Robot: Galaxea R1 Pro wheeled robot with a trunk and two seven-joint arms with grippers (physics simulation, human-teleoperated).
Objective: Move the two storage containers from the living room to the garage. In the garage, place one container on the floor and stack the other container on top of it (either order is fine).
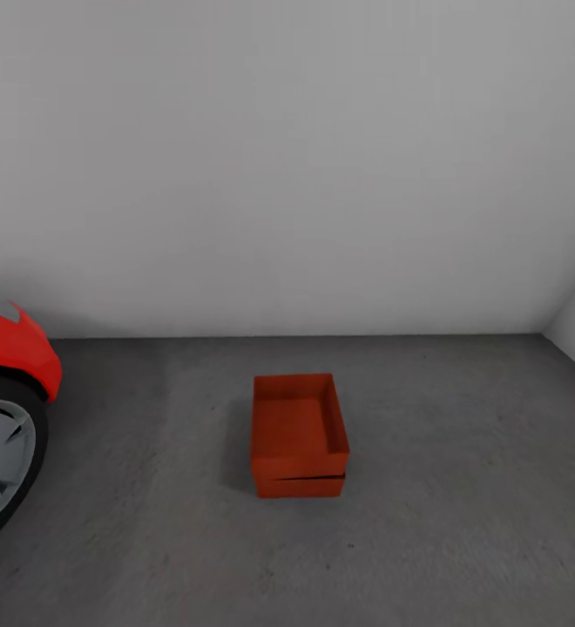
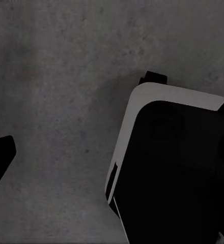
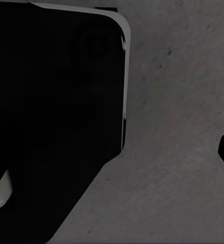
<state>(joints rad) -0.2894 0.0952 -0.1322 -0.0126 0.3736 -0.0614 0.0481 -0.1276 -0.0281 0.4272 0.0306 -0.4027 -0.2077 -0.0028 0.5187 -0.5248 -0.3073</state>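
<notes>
The two storage containers, both seemingly empty, sit stacked on the floor right of the red car. Either claw's spread: wide open.

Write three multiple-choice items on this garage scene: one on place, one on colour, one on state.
1. Where do the containers sit?
A. on the car
B. on the floor, right of the car
C. against the wall

2. What colour is the car?
A. red
B. blue
C. white

3. How are the containers arranged?
A. side by side
B. one tipped over
C. one stacked on the other

Answers: 1 B, they rest on the grey floor apart from the wall. 2 A, its fender is red. 3 C, a dark seam splits upper box from lower.
</notes>
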